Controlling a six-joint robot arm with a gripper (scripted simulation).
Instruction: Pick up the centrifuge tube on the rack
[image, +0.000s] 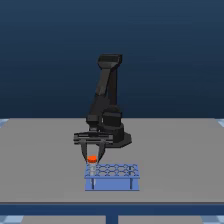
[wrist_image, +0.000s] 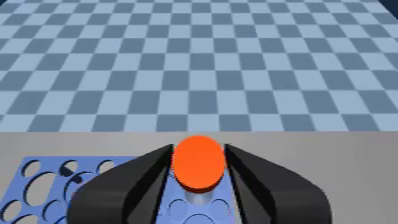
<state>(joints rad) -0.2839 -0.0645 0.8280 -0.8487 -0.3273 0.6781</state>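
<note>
Black two-fingered pincer (wrist_image: 197, 197) nearest the wrist lens, fingers (wrist_image: 120, 192) narrowed to either side of the round orange-red cap of the slim translucent centrifuge tube (wrist_image: 197, 162); contact probable, not certain. Tube standing upright in a corner hole of the low blue perforated rack (image: 112, 176), at the exterior view's left end, on the grey counter (image: 45, 160). Grasp step, by the look of it: next, a firm squeeze and a straight vertical lift. Black jointed arm (image: 105, 102) folded forward, wrist pointing straight down.

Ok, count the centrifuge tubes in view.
1. The orange-capped centrifuge tube stands at the rack's corner on the exterior view's left, between the gripper's fingers. No others visible.
</note>
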